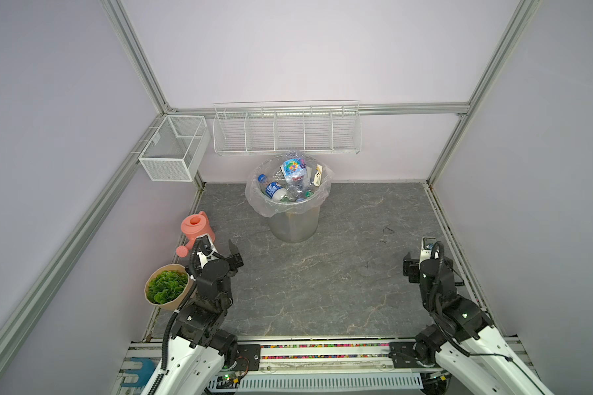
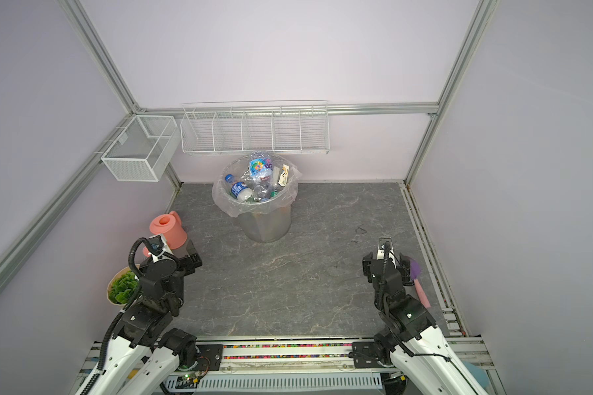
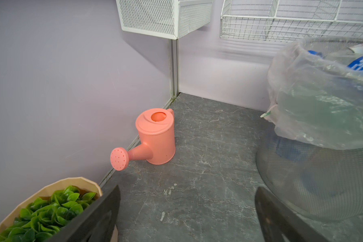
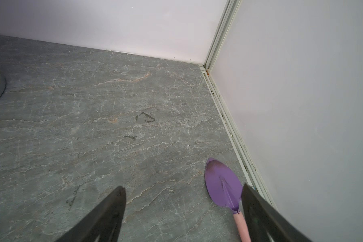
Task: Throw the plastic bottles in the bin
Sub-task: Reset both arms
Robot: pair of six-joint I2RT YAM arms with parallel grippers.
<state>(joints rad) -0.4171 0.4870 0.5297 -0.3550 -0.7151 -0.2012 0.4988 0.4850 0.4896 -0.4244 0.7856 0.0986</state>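
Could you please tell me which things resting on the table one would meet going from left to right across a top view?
potted plant → pink watering can → bin → purple trowel

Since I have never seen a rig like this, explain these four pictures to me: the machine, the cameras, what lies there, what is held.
These are two robot arms at a tabletop, each ending in a two-fingered gripper. Two pictures look down on the whole scene from one overhead camera pair; the other two come from cameras on the arms' wrists. On the grey surface stands the bin, lined with a clear bag and piled with plastic bottles. Near the left arm are a pink watering can and a potted plant; by the right arm lies a purple trowel. White wire baskets hang on the walls. The left gripper and right gripper are both open and hold nothing.
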